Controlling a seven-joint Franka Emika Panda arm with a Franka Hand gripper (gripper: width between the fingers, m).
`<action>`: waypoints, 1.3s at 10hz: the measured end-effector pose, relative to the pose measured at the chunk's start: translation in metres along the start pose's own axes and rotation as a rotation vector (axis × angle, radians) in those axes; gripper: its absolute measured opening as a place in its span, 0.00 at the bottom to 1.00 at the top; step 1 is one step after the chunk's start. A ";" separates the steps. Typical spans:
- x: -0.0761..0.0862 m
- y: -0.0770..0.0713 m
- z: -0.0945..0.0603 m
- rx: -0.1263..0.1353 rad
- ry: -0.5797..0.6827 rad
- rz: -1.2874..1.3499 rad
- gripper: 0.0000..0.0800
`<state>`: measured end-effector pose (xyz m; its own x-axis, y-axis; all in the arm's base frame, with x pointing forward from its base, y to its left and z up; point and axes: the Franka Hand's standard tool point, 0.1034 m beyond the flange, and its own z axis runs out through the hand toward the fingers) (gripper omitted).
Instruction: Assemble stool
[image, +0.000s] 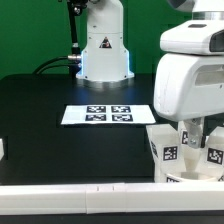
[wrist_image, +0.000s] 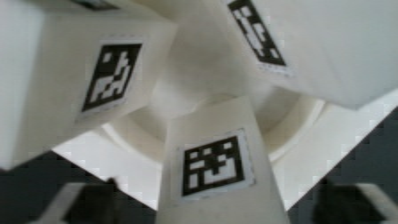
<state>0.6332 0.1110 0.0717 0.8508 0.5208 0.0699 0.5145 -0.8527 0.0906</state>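
Pincer (image: 190, 140) low at exterior view's right, over stool (image: 188, 155) near front border rail (image: 110, 200); mostly open. Wrist view: tagged legs (wrist_image: 217, 165) standing on round seat (wrist_image: 134, 135), crowding close. Marker board (image: 108, 114) mid-table, well apart. Black table (image: 50, 140) bare toward exterior view's left.

A gripper (image: 196, 134) fingertip shows in front of the stool's back leg. The front border rail hides the stool's lower part
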 end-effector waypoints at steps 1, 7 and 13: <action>0.000 0.000 0.000 0.000 0.001 0.085 0.55; -0.008 0.021 0.001 0.015 0.004 0.904 0.43; -0.018 0.033 0.002 0.039 -0.014 1.570 0.43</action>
<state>0.6357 0.0732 0.0718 0.5183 -0.8533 0.0570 -0.8489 -0.5214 -0.0862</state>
